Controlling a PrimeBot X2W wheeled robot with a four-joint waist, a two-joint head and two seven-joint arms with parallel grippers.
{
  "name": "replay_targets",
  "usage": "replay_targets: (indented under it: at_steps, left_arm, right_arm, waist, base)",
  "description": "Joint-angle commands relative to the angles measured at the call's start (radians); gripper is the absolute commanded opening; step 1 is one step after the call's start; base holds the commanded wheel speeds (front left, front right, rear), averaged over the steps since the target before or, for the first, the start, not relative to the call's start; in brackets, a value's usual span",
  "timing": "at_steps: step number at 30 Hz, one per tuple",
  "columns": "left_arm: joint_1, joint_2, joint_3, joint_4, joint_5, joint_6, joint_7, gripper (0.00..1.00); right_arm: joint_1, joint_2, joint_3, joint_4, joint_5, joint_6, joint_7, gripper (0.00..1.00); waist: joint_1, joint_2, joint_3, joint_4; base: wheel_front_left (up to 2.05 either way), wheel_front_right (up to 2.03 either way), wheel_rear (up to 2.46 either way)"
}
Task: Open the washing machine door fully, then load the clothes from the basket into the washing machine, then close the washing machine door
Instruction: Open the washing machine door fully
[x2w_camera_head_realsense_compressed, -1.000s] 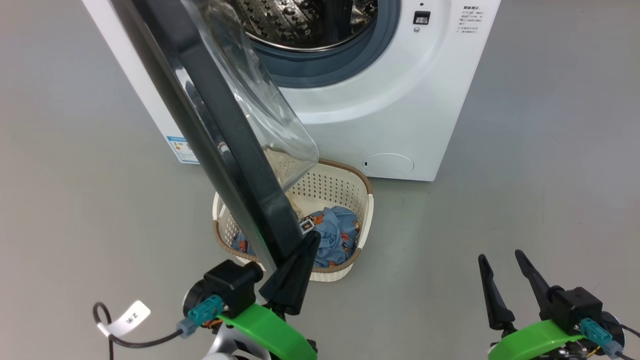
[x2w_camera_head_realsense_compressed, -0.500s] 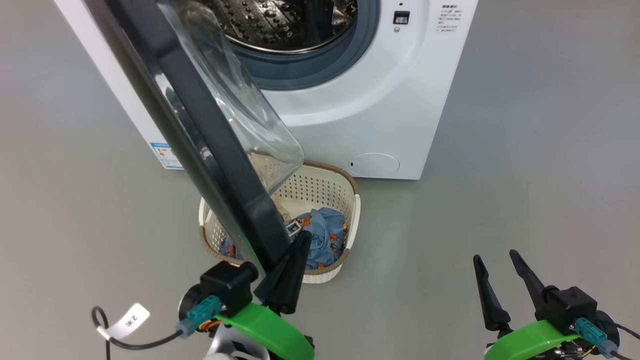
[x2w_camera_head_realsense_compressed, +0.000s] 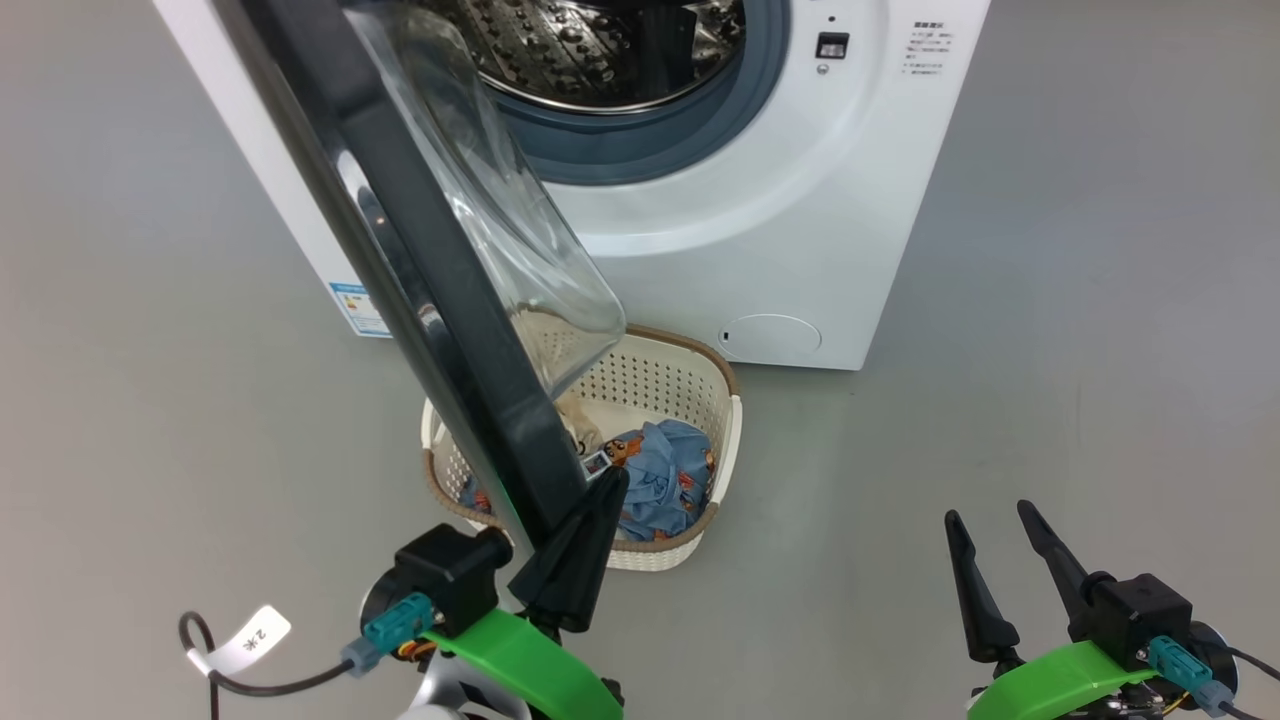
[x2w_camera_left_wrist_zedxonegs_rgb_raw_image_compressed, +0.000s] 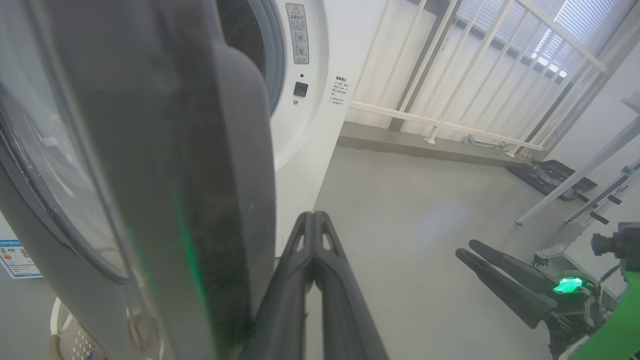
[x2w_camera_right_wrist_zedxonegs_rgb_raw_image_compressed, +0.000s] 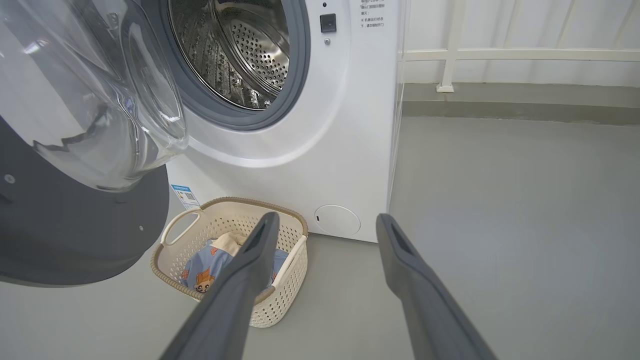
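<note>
The washing machine stands with its steel drum showing. The washing machine door juts out towards me, partly open, black rim edge-on and glass bowl facing the drum. My left gripper is shut on nothing, its tip against the inner side of the door's lower edge, by the latch. In the left wrist view the left gripper lies right beside that rim. The basket sits on the floor under the door, holding the blue bear-print clothes and a cream cloth. My right gripper hovers open at the lower right, empty.
Grey floor spreads wide to the right of the machine. A white railing and dark equipment stand behind and to the side. A cable with a white tag hangs by my left wrist. The right wrist view has the basket left of the right gripper.
The head camera swayed right, then back left. Against the machine, the door, basket and both grippers stand much as before.
</note>
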Motion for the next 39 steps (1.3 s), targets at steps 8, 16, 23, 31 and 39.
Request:
replay_targets:
  at_steps: [8, 16, 23, 31, 39]
  left_arm:
    - [-0.016, 0.027, 0.047, -0.035, -0.007, 0.021, -0.004, 0.0]
    - [-0.001, 0.03, 0.049, -0.044, -0.015, 0.042, 0.011, 0.0]
    - [0.025, 0.028, 0.036, -0.086, -0.026, 0.059, 0.04, 0.0]
    - [0.008, 0.021, 0.012, -0.116, -0.025, 0.059, 0.054, 0.0]
    - [-0.001, 0.024, 0.041, -0.096, -0.036, 0.075, 0.036, 0.0]
  right_arm:
    - [-0.014, -0.008, 0.026, -0.016, 0.005, 0.009, -0.012, 1.0]
    - [-0.014, -0.008, 0.028, -0.013, 0.01, 0.009, -0.012, 1.0]
    - [-0.016, -0.008, 0.027, -0.01, 0.014, 0.009, -0.012, 1.0]
    - [-0.026, -0.008, 0.04, 0.0, 0.019, 0.009, -0.012, 1.0]
    - [-0.027, -0.008, 0.029, -0.006, 0.022, 0.009, -0.012, 1.0]
  waist:
    - [0.0, 0.0, -0.007, 0.022]
    - [0.0, 0.0, -0.004, 0.032]
    - [0.0, 0.0, 0.003, 0.04]
    - [0.0, 0.0, 0.006, 0.036]
    - [0.0, 0.0, 0.012, 0.02]
  base:
    - [0.0, 0.0, 0.0]
    - [0.0, 0.0, 0.0]
    - [0.0, 0.0, 0.0]
    - [0.0, 0.0, 0.0]
    - [0.0, 0.0, 0.0]
